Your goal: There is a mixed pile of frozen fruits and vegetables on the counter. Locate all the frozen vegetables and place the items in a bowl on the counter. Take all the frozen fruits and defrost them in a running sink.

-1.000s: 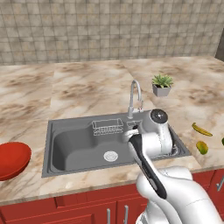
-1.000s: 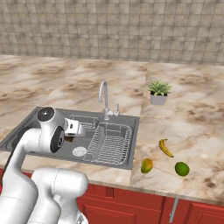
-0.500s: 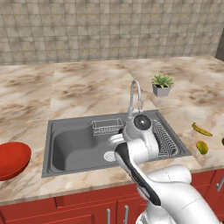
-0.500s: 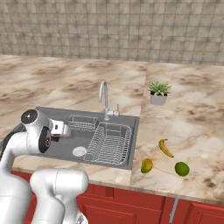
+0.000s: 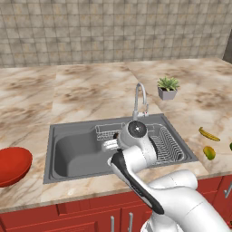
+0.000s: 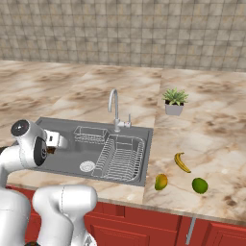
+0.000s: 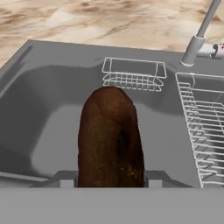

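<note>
White arm [image 5: 144, 152] rises from below the sink's [image 5: 74, 156] front edge, elbow bent, forearm crossing the front rim. Wrist joint with its round dark cap sits over the sink near the tap side. From the right base camera the wrist [image 6: 28, 140] hangs over the sink's [image 6: 72, 161] left front corner. Tool [image 5: 109, 145] points into the basin, away from the front rim, tilted steeply down. Tool [image 7: 109, 177] clamped on a dark brown oblong item [image 7: 110, 138], one finger tip on each side, item sticking out past the tips above the sink [image 7: 39, 100] floor
</note>
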